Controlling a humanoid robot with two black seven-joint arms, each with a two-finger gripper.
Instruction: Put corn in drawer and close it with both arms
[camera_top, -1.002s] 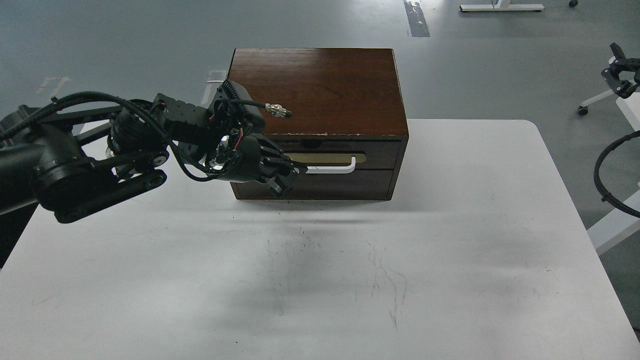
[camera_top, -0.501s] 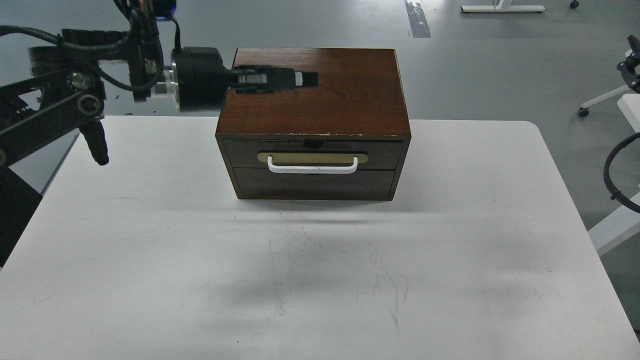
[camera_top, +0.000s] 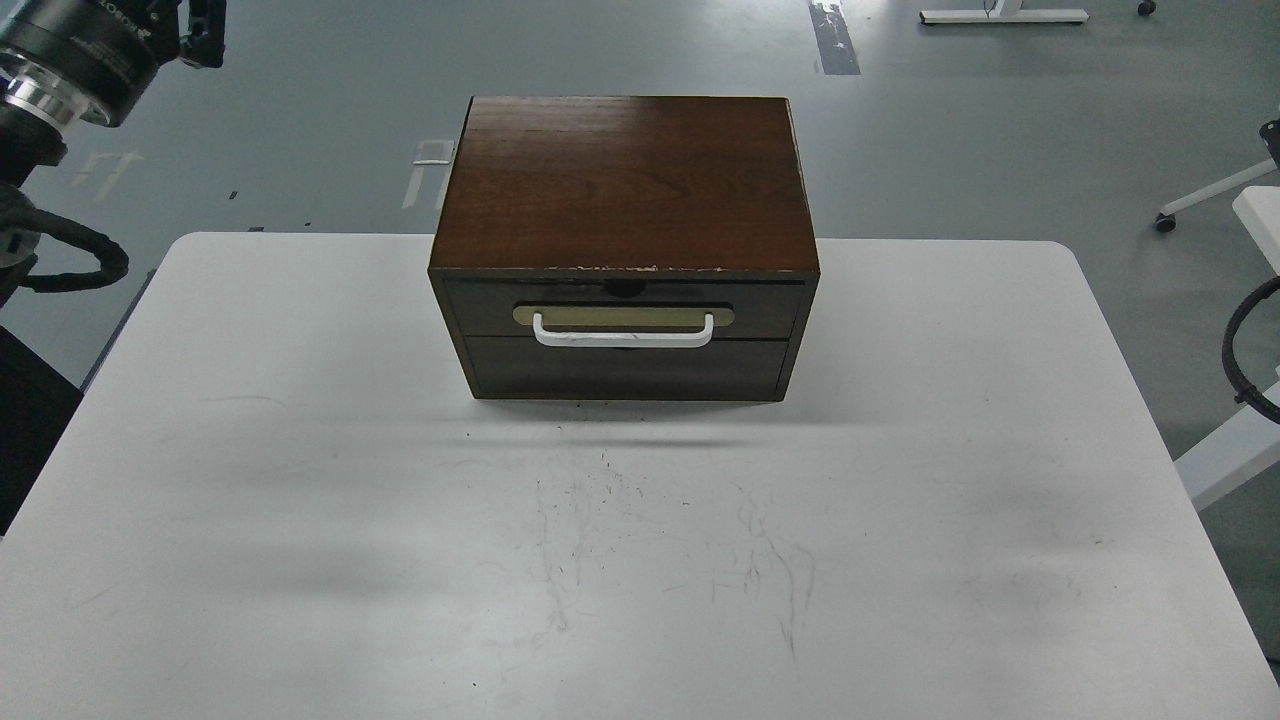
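Observation:
The dark brown wooden box stands at the back middle of the white table. Its upper drawer, with a white bar handle on a beige oval plate, sits pushed in, flush with the box front. The corn is not in view. My left arm is raised at the top left corner, far from the box. Only a dark end piece of its gripper shows at the top edge, and I cannot tell how its fingers stand. My right gripper is out of view.
A plain dark panel sits under the drawer. A black cable loop hangs past the table's right edge. A white frame leg stands right of the table. Grey floor lies behind the box.
My left arm has drawn back from the drawer handle, swung up over the box top, then away to the top left corner. The cable loop at the right has moved right.

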